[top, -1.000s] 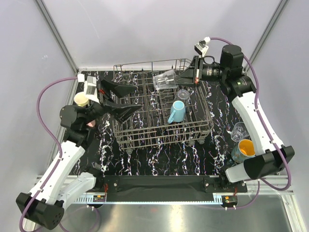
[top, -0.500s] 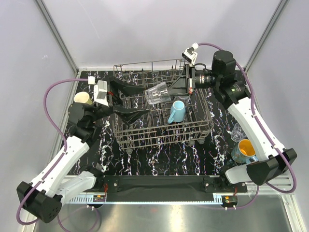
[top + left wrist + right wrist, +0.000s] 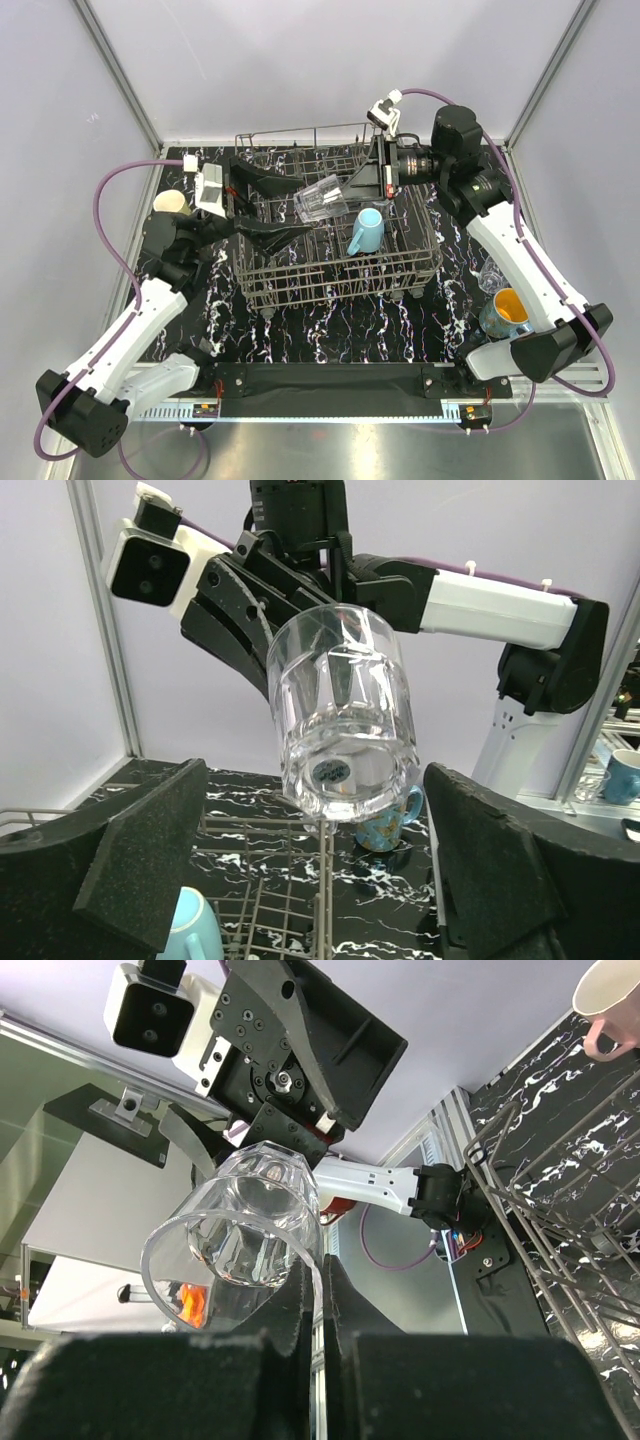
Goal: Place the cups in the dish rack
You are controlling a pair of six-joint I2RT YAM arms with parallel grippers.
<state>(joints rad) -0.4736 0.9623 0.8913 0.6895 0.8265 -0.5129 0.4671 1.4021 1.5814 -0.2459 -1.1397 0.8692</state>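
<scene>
**Glass brought in over the rack; the open left hand moves to meet it**

The right hand [image 3: 352, 186] is clenched on the rim of a clear glass [image 3: 322, 198], one finger inside and one outside. The glass is tilted, its base pointing away from the hand. Over the last second the hand has swung it in from the far edge of the dish rack [image 3: 400, 265] to hang above the tines. Facing it, the left hand [image 3: 285, 206] has come forward, released and spread wide, short of the glass. That reads as a handover or a steadied placement. Just below the right hand, a light blue mug [image 3: 366, 231] already sits racked. Back along its arm, a teal mug [image 3: 505, 308] waits on the worktop [image 3: 330, 320].
</scene>
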